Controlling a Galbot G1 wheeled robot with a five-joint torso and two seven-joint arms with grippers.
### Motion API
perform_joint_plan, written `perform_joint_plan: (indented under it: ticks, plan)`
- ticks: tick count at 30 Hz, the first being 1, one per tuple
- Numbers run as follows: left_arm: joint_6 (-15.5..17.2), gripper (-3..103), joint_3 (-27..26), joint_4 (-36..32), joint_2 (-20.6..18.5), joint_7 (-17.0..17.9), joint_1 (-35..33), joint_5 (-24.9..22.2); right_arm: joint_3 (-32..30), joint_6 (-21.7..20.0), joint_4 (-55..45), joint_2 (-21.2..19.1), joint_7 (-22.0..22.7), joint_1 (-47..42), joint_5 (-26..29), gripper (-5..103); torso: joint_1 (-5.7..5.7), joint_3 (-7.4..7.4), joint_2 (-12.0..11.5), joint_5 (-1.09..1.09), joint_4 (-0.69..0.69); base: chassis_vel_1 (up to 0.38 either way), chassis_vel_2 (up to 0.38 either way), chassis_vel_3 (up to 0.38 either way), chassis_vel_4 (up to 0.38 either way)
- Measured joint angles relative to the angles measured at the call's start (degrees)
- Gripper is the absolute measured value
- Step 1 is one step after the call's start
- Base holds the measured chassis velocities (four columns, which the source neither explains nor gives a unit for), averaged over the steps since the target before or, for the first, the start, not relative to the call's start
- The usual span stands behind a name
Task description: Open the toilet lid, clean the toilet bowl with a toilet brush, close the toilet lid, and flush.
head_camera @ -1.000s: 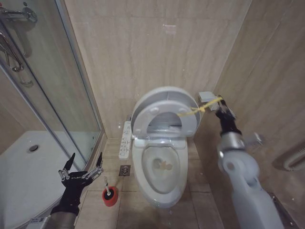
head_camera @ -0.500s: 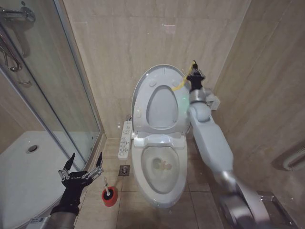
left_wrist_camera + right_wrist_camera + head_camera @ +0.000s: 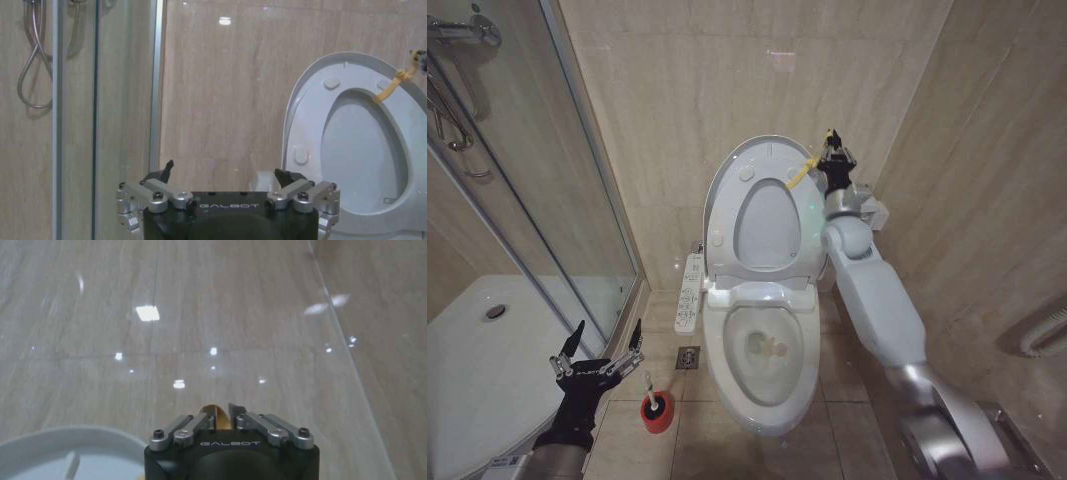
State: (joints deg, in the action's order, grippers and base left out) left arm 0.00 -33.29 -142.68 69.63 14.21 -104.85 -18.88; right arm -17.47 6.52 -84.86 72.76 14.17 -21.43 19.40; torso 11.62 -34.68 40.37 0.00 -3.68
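Right end effector [image 3: 831,146] pinches the yellow tag [image 3: 800,177] (upright toilet lid [image 3: 764,205] just beside it)

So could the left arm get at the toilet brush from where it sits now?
Probably yes. The left gripper hangs open above the floor, just beside the toilet brush, whose handle stands up out of its red holder; nothing lies between them.

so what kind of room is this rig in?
A small tiled bathroom, most likely residential. A white ceramic floor-standing toilet bowl sits against beige tiled walls with its glossy white oval lid raised, a glass-walled shower stall stands beside it, and a white-handled toilet brush in a red round holder stands on the floor.
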Motion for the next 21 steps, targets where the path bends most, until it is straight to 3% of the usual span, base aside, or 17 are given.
perform_joint_plan:
  ticks: [7,8,13,14,21]
  plan:
    - [0.0,100,0.0,0.0,0.0,0.0,0.0,0.0,-2.12,-4.06,-10.53,-5.44,0.5,-9.15,3.33,17,0.0,0.0,0.0,0.02,0.01,0.0,0.0,0.0,0.0]
    - [0.0,100,0.0,0.0,0.0,0.0,0.0,0.0,-3.0,-6.04,-13.42,-6.69,0.7,-11.26,4.6,43,0.0,0.0,0.0,0.02,0.0,0.0,0.0,0.0,0.0]
    - [0.0,100,0.0,0.0,0.0,0.01,0.0,0.0,-7.64,-12.38,-24.87,-10.01,1.96,-21.31,9.25,43,0.0,0.0,0.0,0.01,0.03,0.0,0.0,0.0,0.0]
    - [0.0,100,0.0,0.0,0.0,0.0,0.0,0.0,-8.49,-13.08,-26.98,-10.63,2.11,-23.97,10.05,71,-0.01,0.01,0.01,0.01,0.01,0.0,0.0,0.0,0.0]
    - [0.0,100,0.0,0.0,0.0,0.0,0.0,0.0,-10.29,-14.23,-33.77,-12.67,2.93,-34.43,12.43,71,-0.01,0.0,0.01,0.0,-0.02,0.0,0.0,0.0,0.0]
